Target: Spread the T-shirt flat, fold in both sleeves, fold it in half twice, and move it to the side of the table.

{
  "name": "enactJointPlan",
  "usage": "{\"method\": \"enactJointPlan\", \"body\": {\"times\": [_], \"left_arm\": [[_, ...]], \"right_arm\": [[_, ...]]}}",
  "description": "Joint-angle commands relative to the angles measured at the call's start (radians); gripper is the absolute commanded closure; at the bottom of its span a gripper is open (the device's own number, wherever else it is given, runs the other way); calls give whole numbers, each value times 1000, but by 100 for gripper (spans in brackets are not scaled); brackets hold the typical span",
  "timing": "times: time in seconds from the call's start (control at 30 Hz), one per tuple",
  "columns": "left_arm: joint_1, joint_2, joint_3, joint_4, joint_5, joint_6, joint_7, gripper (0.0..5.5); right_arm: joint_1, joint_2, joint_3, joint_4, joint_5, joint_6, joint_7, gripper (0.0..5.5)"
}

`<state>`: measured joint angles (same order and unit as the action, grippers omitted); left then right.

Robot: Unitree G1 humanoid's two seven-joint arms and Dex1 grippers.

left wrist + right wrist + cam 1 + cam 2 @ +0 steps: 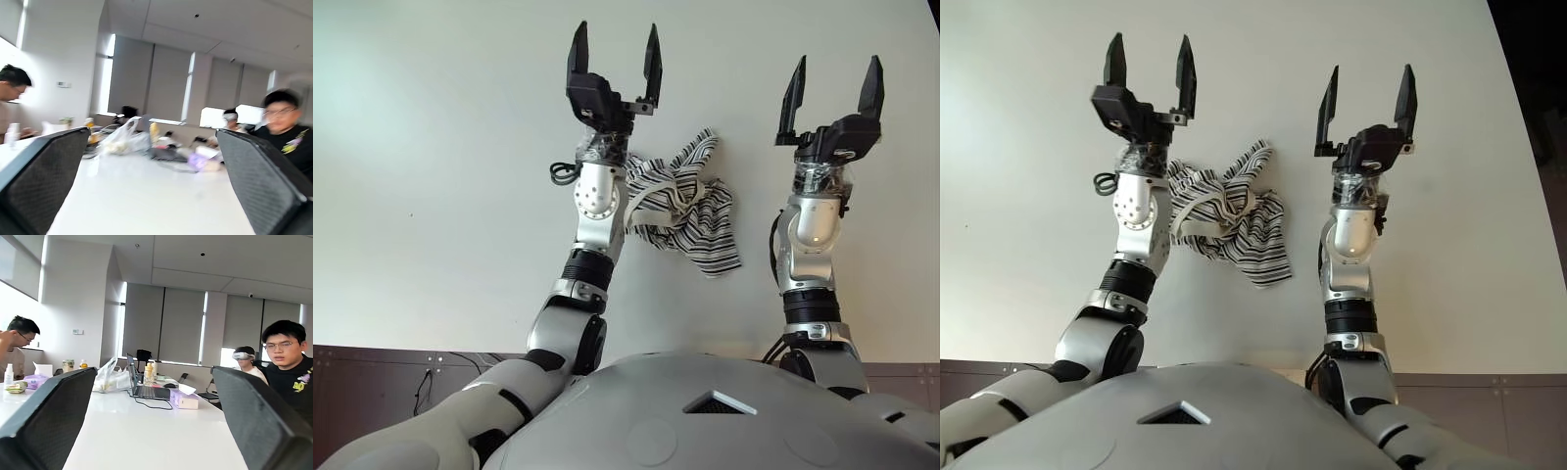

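Observation:
A black-and-white striped T-shirt (690, 211) lies crumpled in a heap on the white table (440, 196), between my two arms. My left gripper (615, 61) is raised above the table just beyond and left of the heap, open, with nothing between its fingers (44, 176). My right gripper (832, 90) is held up to the right of the T-shirt, also open and empty, its fingers (254, 416) spread wide. Neither gripper touches the cloth. The left forearm covers the T-shirt's left edge.
The white table stretches wide on all sides of the heap; its near edge (431, 345) runs along the bottom and a corner shows at the far right (1503, 39). A laptop (142, 384), bags and small boxes stand far down the table.

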<state>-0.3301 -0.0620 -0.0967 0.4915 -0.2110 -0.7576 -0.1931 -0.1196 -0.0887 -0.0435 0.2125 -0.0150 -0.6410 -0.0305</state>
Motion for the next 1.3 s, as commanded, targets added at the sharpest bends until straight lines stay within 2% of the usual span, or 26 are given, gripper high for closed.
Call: {"method": "enactJointPlan", "body": {"times": [0.03,0.2,0.37,0.6,0.7,0.73,0.77,0.83,0.9,1.0,1.07,1.3], "left_arm": [[56,58,35,-48,36,-42,-23,75],[98,23,66,-33,79,-39,36,75],[119,16,67,-27,136,-93,47,75],[152,29,79,-41,146,-49,51,75],[156,49,65,-63,149,-73,18,75],[162,69,52,-79,145,-85,-12,75],[187,99,28,-136,75,-71,-85,75],[236,180,-13,-252,-30,-50,-215,75],[267,262,-15,-317,-44,-37,-285,75],[306,350,13,-349,-11,-25,-326,75],[307,386,60,-323,21,-15,-305,75],[254,375,184,-264,55,-9,-179,75]], "right_arm": [[40,9,0,-50,63,52,39,121],[119,57,76,-120,-7,43,44,121],[149,27,54,-161,-66,25,31,121],[142,21,57,-145,-81,24,33,121],[146,-3,70,-145,-167,9,22,121],[151,-26,87,-152,-190,2,45,121],[179,-87,139,-197,-135,27,160,121],[259,-278,213,-326,-76,47,386,121],[352,-474,189,-426,-55,50,540,121],[416,-625,95,-456,-123,64,607,121],[415,-660,106,-457,-195,82,626,121],[229,-608,287,-283,-539,103,586,121]]}}
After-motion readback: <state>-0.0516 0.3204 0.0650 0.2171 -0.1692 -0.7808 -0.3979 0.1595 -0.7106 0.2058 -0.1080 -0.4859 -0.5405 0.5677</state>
